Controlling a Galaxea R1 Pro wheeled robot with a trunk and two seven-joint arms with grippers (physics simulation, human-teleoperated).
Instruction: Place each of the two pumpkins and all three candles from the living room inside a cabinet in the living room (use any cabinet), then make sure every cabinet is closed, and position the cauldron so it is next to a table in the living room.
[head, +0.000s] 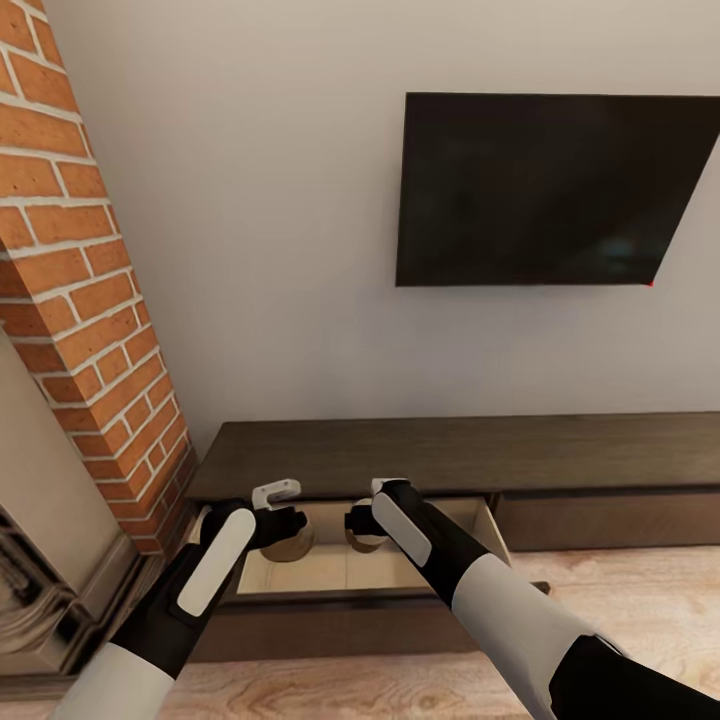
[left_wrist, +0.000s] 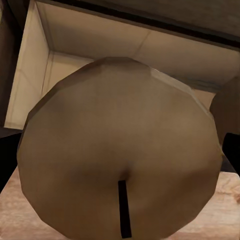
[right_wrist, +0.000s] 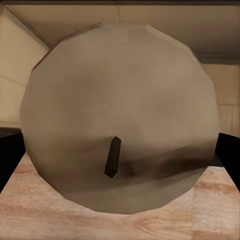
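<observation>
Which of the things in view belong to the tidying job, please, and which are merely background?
Job:
- candle at left gripper
- candle at right gripper
- cabinet, drawer open
- left gripper
- right gripper

Background:
- television
- brick column

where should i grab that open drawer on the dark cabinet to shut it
Grip the drawer front by its top edge, coming from above with one finger inside and one outside. Its face is flat and handleless, and pulled out like this, that lip is the only part to pinch. The left pincer holds a tan candle and the right pincer a second candle, so release one first.
</observation>
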